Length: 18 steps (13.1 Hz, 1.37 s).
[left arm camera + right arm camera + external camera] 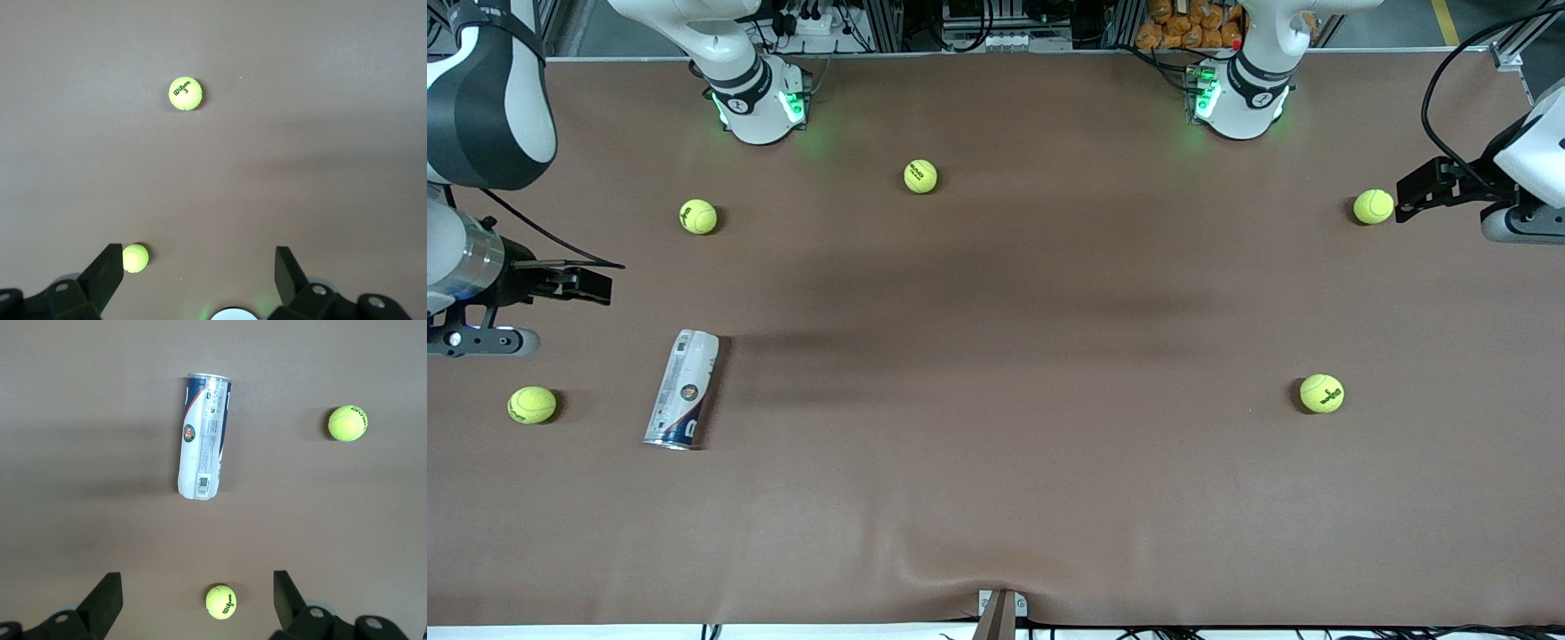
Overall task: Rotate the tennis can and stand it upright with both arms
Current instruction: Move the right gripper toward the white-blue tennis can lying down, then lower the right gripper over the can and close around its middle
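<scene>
Lying on its side toward the right arm's end of the table, the tennis can point(683, 389) sits clear of the right gripper point(591, 284), fingers wide and empty; left gripper point(1414, 200) hovers likewise wide, well apart

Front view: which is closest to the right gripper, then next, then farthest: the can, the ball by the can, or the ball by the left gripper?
From the right gripper:
1. Can, lying on its side at the right arm's end.
2. Ball by the can, at the same end; nearly as close, so 1 and 2 are hard to separate.
3. Ball by the left gripper, at the left arm's end.
</scene>
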Each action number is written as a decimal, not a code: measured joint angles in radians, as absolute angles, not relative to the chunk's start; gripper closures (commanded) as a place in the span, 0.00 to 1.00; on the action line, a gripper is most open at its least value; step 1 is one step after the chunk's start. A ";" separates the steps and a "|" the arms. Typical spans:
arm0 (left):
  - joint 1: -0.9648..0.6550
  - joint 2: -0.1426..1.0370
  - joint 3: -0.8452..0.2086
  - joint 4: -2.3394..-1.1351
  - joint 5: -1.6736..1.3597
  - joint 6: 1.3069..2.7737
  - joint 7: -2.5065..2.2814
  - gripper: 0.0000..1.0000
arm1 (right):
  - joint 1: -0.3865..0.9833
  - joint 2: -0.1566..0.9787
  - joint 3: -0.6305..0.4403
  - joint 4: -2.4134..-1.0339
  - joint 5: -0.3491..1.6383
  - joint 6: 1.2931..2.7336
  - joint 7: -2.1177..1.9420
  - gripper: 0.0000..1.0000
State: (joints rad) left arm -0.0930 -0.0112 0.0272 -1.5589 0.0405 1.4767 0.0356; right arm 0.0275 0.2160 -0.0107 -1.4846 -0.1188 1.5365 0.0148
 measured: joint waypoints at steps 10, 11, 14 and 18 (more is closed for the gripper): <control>-0.093 -0.011 0.028 -1.553 0.005 1.479 0.035 0.00 | -0.063 0.307 -0.012 -1.487 -0.116 1.637 0.013 0.00; -0.093 -0.011 0.028 -1.553 0.005 1.479 0.034 0.00 | -0.062 0.316 -0.009 -1.487 -0.115 1.665 0.013 0.00; -0.094 -0.011 0.026 -1.553 0.003 1.481 0.020 0.00 | -0.076 0.377 -0.011 -1.491 -0.113 1.821 0.015 0.00; -0.103 -0.006 0.023 -1.554 0.002 1.482 -0.013 0.00 | -0.153 0.521 -0.014 -1.497 0.010 1.904 0.013 0.00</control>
State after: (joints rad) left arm -0.1027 -0.0057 0.0233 -1.5541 0.0025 1.4823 -0.0134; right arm -0.1526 0.5207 -0.0140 -1.4974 0.0102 1.9041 0.0131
